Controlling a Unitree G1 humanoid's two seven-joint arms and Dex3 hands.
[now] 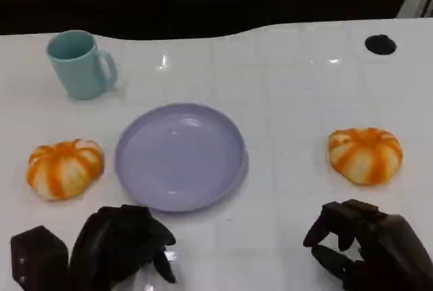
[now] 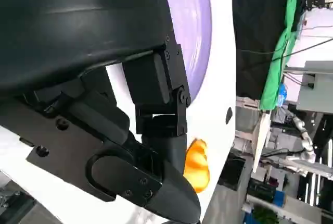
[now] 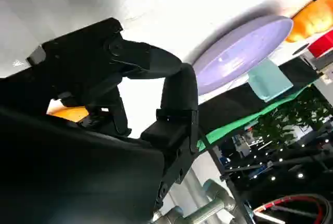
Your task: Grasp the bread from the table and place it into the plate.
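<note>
Two orange-and-white striped bread buns lie on the white table. One bread is left of the empty lavender plate, the other bread to its right. My left hand hovers near the front edge, below the left bread and the plate, holding nothing. My right hand sits just in front of the right bread with its fingers closed and empty. The left wrist view shows the plate and the far bread past my fingers. The right wrist view shows a bread close under the hand, and the plate.
A teal mug stands at the back left, behind the left bread. A small black round spot lies near the back right edge. The table's far edge runs along the dark background.
</note>
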